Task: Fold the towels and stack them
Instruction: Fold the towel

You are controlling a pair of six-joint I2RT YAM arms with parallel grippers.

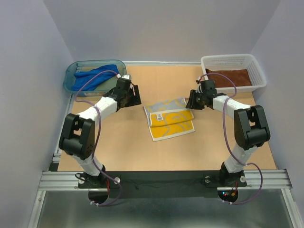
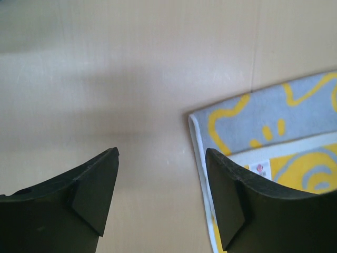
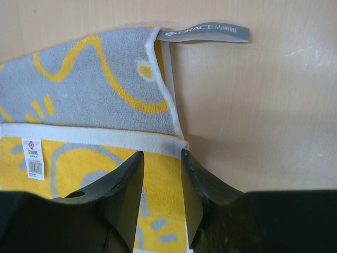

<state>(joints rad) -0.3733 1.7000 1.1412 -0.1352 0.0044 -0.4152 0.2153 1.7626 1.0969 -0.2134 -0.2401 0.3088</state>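
Left wrist view: left gripper jaws wide apart, nothing between them, bare table below. The yellow towel has its corner just beside my right-hand finger, not touched. There's a small white tag with a red mark on it, too blurred to read here.

Right wrist view: right gripper jaws only narrowly parted and hanging over the towel's edge. I see cloth through the gap and nothing pinched. The grey loop tag reads "GRACE" plus smaller characters I can't make out. The white tag shows a red logo and a barcode, text too small to read.

Top view: the yellow towel lies mid-table between both grippers, with a grey-faced flap turned over the yellow face. I'd call that one fold in, not finished. The blue towel is bunched in the teal tub, so it looks untouched. The rust-brown towel lies flat in the white basket, and I can't tell if it's folded. Nothing is stacked.

My read: early in the task, with the yellow fold to finish, two more towels to do, then the stack.
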